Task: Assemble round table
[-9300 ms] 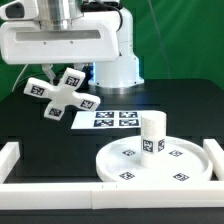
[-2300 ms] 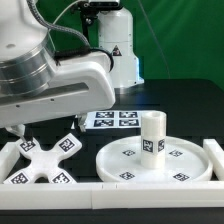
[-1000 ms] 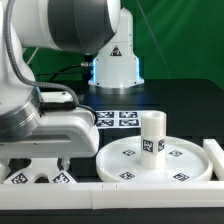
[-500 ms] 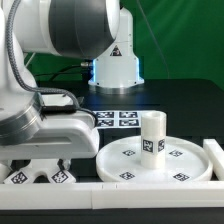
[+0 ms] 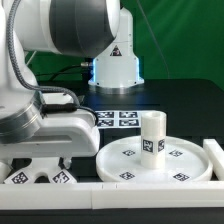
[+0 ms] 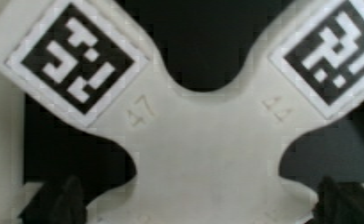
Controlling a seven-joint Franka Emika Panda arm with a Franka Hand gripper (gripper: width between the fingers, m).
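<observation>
The round white disc (image 5: pixel 125 163) lies at the exterior view's right, tags on its face. A short white tagged cylindrical leg (image 5: pixel 151 134) stands upright on its centre. A white cross-shaped part (image 5: pixel 40 176) with tags lies flat on the table at the exterior view's lower left, mostly hidden under my arm. My gripper (image 5: pixel 42 166) is low over it. In the wrist view the cross-shaped part (image 6: pixel 200 130) fills the frame, and my gripper (image 6: pixel 200 198) is open, with a dark finger (image 6: pixel 63 200) on each side of the part's narrow waist, small gaps showing.
The marker board (image 5: pixel 116 120) lies behind the disc. White border rails run along the front (image 5: pixel 120 188), the exterior view's right (image 5: pixel 214 152) and left. The robot's base (image 5: pixel 115 65) stands at the back. My arm fills the exterior view's left.
The cross-shaped part was held in the air, then lay flat in the lower left corner. My gripper came down over it by one second ago. It has moved only slightly since.
</observation>
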